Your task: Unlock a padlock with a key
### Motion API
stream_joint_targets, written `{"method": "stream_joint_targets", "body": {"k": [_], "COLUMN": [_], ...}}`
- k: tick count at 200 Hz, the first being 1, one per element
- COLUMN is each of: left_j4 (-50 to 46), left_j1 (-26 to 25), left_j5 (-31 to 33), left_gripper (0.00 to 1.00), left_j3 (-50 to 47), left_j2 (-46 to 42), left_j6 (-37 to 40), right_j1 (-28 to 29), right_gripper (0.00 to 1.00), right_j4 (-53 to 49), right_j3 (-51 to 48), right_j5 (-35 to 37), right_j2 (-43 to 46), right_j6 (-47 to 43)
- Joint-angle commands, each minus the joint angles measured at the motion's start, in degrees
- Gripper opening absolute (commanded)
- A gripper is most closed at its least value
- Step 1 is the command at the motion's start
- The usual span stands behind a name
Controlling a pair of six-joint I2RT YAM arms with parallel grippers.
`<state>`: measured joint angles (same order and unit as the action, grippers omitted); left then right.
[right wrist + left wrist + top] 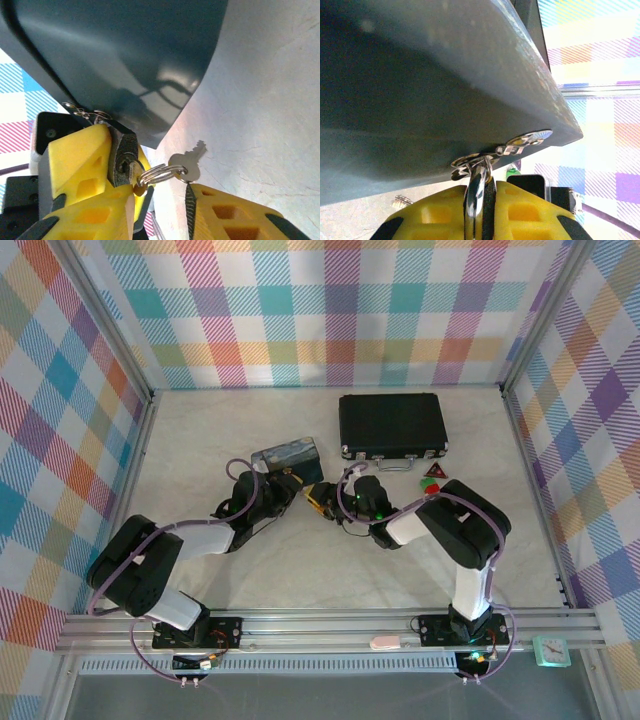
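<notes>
The black padlock [121, 152] is pinched between the yellow fingers [75, 160] of my left gripper [482, 182], which is shut on it. Its silvery shackle [476, 192] shows between those pads, pointing towards the blue tin [445, 75]. A key [133, 176] sits in the padlock's keyhole, and a split ring [160, 173] joins it to a second silvery key [189, 162] lying over the table. My right gripper [157, 197] is open with the ring in the gap between its fingers, and its left fingertip touches the inserted key. Both grippers meet mid-table, left [290, 490] and right [335, 502].
The blue tin [287, 457] stands right behind the grippers, very close above both wrists. A large black case [392, 425] lies at the back right. Small red and green blocks [433, 476] sit just in front of it. Checked walls enclose the table.
</notes>
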<state>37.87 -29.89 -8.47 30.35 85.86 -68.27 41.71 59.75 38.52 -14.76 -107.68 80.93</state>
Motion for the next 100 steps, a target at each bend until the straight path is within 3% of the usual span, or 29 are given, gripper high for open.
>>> {"method": "stream_joint_targets", "body": {"k": [1,69,100], "left_j4": [7.8,9.2,9.2], "left_j1": [-0.4,-1.0,-1.0], "left_j5": [-1.8,-2.1,-2.2], "left_gripper": [0.0,0.0,0.0], "left_j3": [-0.6,-2.3,-2.7], "left_j2": [0.5,-0.7,-1.2], "left_j6": [-3.7,-4.9,-4.8], "right_j1": [0.3,0.0,-0.1], "right_gripper": [0.3,0.25,0.1], "right_j4": [6.3,12.1,12.3], "right_j3": [-0.8,-1.1,0.1], "right_j5": [2.0,4.3,3.5], "right_j2": [-0.8,-1.9,-2.3], "right_j6": [1.5,3.6,4.4]}}
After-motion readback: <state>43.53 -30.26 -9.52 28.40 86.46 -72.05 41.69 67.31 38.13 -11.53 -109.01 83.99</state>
